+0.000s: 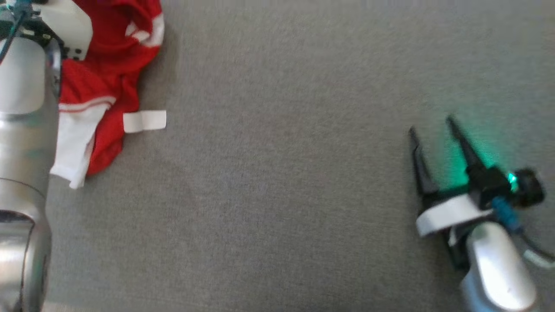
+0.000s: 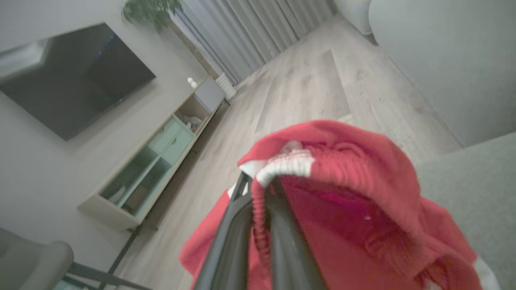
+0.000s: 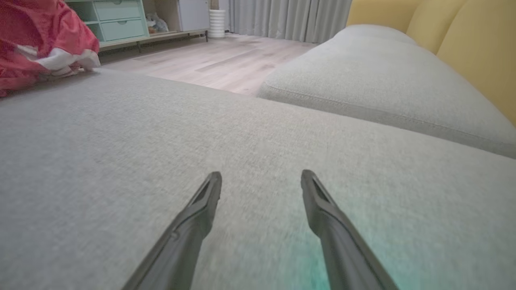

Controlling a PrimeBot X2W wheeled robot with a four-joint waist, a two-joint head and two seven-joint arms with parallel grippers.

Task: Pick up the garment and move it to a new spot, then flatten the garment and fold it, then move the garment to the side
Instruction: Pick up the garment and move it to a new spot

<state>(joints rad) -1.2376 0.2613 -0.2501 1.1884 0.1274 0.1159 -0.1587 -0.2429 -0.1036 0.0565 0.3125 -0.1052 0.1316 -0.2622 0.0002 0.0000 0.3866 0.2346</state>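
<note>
**Operator:** Where do my grippers stand?

**Spotter:** Nearest you in the head view, your right gripper (image 1: 431,125) sits at about 4 o'clock, low over the grey cushion (image 1: 282,195). Its two fingers are spread wide with nothing between them, and the tips aim toward 11 o'clock. A green glow falls on the fabric beside it.

**Operator:** And the left?

**Spotter:** Your left wrist view shows your left gripper (image 2: 259,183) pinched tight on a ribbed red edge with white trim. The cloth drapes over both fingers (image 2: 225,241). You have the garment (image 1: 104,78) in that grip, but whether any of it is clear of the cushion cannot be told.

**Operator:** How does it lie?

**Spotter:** In the head view it is bunched at 10 to 11 o'clock, partly behind your left arm (image 1: 21,130). Its long axis runs roughly from 12 to 6. The white-trimmed end points toward 6 o'clock, closest to you, and the red bulk runs off the top edge. A white strip (image 1: 144,121) juts from its right side toward 3 o'clock.

**Operator:** What is beyond it?

**Spotter:** Past the cloth in your left wrist view you get pale wood floor (image 2: 306,92), then a low cabinet (image 2: 157,161), a dark television (image 2: 72,76) on the wall above it, and grey curtains (image 2: 258,32) farthest off.
</note>
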